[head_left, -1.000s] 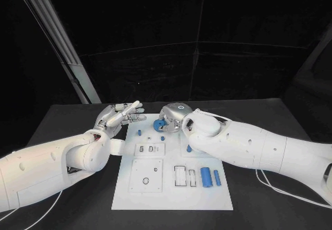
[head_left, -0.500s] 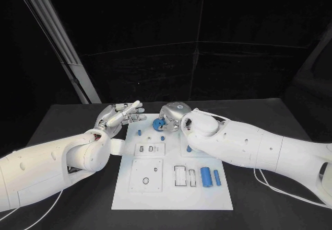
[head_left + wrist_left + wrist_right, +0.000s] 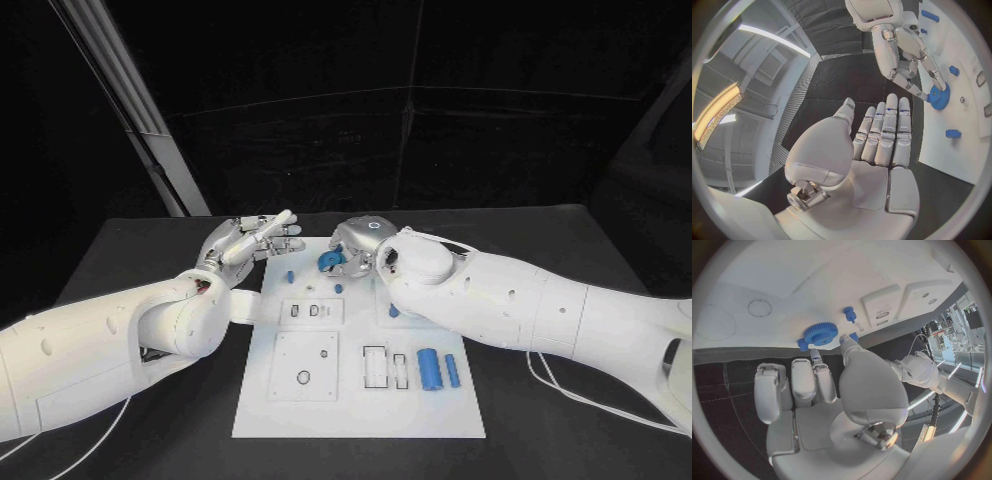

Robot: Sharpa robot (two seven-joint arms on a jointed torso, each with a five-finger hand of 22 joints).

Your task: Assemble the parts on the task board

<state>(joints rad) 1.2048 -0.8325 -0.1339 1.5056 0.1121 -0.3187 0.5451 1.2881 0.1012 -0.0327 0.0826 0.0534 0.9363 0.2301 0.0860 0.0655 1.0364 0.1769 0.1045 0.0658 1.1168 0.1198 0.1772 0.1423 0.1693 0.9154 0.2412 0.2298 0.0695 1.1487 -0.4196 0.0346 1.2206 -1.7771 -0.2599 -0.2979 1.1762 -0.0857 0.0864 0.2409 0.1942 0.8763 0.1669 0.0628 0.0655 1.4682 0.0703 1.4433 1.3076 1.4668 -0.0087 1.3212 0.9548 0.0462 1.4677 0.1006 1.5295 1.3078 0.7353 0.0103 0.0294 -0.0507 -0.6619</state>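
The white task board (image 3: 361,400) lies in the middle of the black table. My right hand (image 3: 364,243) hangs over the board's far end and pinches a blue gear (image 3: 332,260) between thumb and a finger. The right wrist view shows that gear (image 3: 821,333) close against the board, with fingertips (image 3: 844,340) on its rim. My left hand (image 3: 248,241) hovers at the board's far left corner, flat, with straight fingers (image 3: 884,135) and nothing in it. From the left wrist view the gear (image 3: 939,96) sits under the right hand (image 3: 904,47).
Two blue cylinders (image 3: 428,369) (image 3: 453,372) lie on the board's right side near slotted recesses (image 3: 375,367). Small blue pegs (image 3: 290,275) (image 3: 339,288) (image 3: 392,310) stand farther back. A raised plate (image 3: 306,365) with a hole sits on the left. A metal pole (image 3: 137,110) rises behind the table's left.
My right hand has barely shifted over the board's far end, the gear still in its fingers. The left hand stays put.
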